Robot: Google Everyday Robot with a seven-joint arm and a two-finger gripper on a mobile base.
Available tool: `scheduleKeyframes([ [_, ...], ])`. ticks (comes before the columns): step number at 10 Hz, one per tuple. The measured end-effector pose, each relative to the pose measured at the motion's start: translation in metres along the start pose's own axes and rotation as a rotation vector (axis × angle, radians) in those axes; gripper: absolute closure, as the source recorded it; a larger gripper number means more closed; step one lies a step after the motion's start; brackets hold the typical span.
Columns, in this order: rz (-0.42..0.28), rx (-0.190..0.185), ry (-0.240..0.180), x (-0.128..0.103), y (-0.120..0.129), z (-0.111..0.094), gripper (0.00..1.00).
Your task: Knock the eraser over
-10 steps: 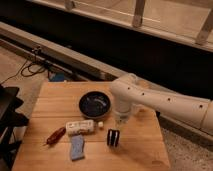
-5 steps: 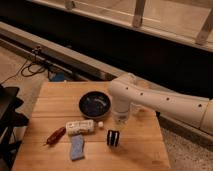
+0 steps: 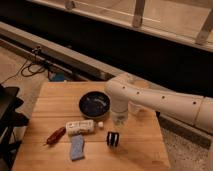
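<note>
The eraser (image 3: 113, 139) is a small black block with pale stripes, standing upright on the wooden table (image 3: 145, 145) near its front middle. The gripper (image 3: 119, 120) hangs from the white arm (image 3: 160, 100) just behind and slightly right of the eraser, well above the table. I see no contact between them.
A white labelled bottle (image 3: 82, 127) lies on its side left of the eraser. A blue-grey sponge pad (image 3: 77, 147) lies near the front left. A red-handled tool (image 3: 54, 136) lies at the left. A dark bowl (image 3: 94, 104) sits behind. Black chair parts (image 3: 9, 120) stand left of the table.
</note>
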State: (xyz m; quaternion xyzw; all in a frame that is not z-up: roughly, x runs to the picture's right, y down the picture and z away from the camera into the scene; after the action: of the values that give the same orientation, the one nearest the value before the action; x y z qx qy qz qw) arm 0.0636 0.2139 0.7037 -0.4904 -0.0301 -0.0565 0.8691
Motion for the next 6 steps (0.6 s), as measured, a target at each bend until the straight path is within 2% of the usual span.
scheduleKeyframes([
  [2, -0.001, -0.054, 0.010, 0.001, 0.017, 0.016, 1.00],
  [3, -0.002, -0.062, 0.008, 0.001, 0.019, 0.018, 1.00],
  [4, 0.003, -0.054, 0.004, 0.004, 0.021, 0.017, 1.00],
  [5, 0.013, -0.017, -0.006, 0.005, 0.022, 0.009, 1.00],
  [6, 0.029, 0.055, -0.009, 0.007, 0.024, 0.001, 1.00],
])
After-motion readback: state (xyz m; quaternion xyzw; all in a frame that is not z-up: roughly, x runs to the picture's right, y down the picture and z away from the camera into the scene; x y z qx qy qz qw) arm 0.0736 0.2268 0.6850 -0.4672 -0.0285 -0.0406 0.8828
